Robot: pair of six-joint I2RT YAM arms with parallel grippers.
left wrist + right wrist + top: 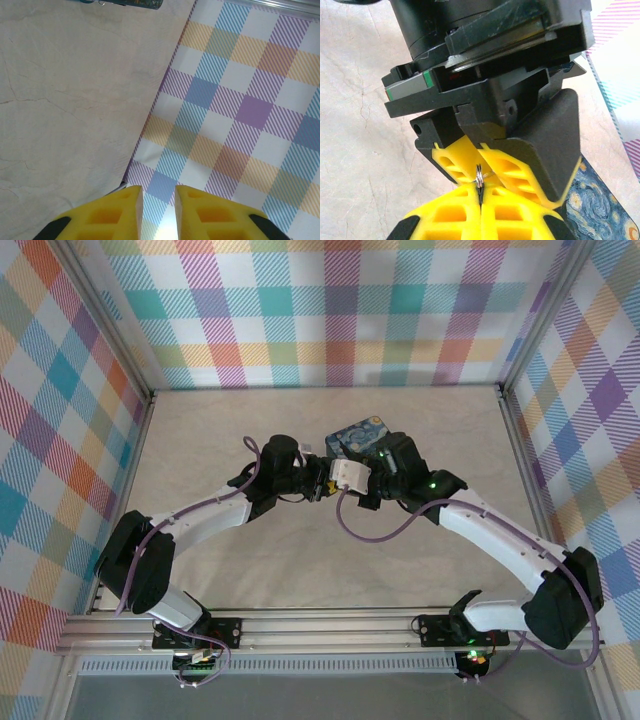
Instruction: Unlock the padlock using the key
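Note:
My two grippers meet tip to tip over the middle of the table. In the right wrist view my right gripper [480, 194] is shut on the key [479, 176]. Its thin dark blade is pinched between the yellow pads and its small silvery ring sticks out above them. The left gripper [481, 172] points mostly sideways at that ring, one yellow fingertip on each side of it. In the left wrist view the left gripper [159, 192] shows a narrow gap with nothing in it. From above, the left gripper [318, 487] and the right gripper [336, 483] touch noses. The padlock is hidden.
A blue and yellow night-sky box [355, 436] lies just behind the grippers, and its corner [602, 202] sits close by the right fingers. Checked walls [330, 310] enclose the pale table [300, 570] on three sides. Purple cables [375, 530] hang from both arms.

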